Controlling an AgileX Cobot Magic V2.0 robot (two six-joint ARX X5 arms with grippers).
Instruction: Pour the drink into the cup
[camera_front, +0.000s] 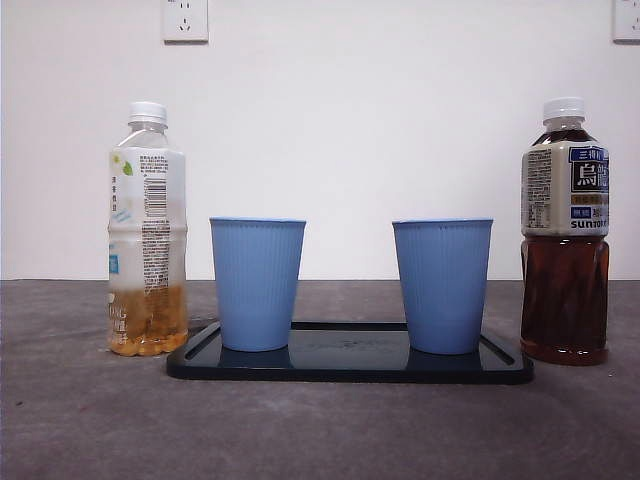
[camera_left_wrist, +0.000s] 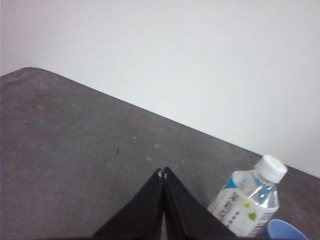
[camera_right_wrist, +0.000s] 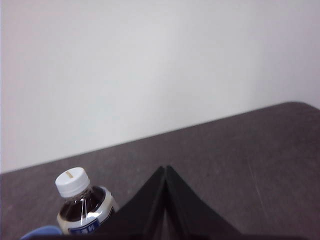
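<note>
Two blue ribbed cups stand upright on a black tray: a left cup and a right cup. At the far left stands a clear bottle with a white cap and a little amber drink at its bottom. A dark tea bottle with a white cap stands at the far right. Neither arm shows in the front view. My left gripper is shut on nothing, with the clear bottle off to one side. My right gripper is shut on nothing, near the tea bottle.
The grey table runs to a white wall with two sockets high up. A blue cup rim peeks in at a corner of the left wrist view, and another blue rim in the right wrist view.
</note>
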